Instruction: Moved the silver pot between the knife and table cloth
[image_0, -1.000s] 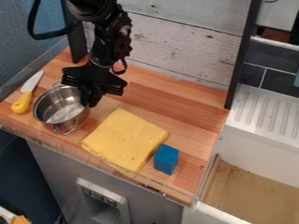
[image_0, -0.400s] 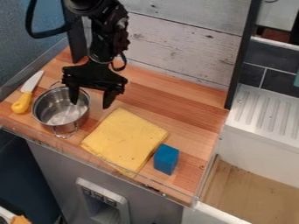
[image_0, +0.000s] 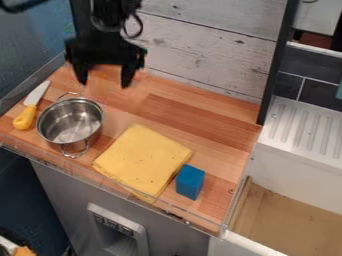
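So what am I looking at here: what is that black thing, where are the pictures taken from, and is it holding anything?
The black thing is a robot arm, coming in from the top edge. It ends in a two-fingered gripper, a simple mechanical hand. Its fingers are spread apart with nothing between them, so it holds nothing. Every picture comes from one fixed camera, looking down at a slant. On the wooden counter lie a knife with a yellow handle, a silver pot, a folded yellow cloth and a blue block. The pot sits between knife and cloth.
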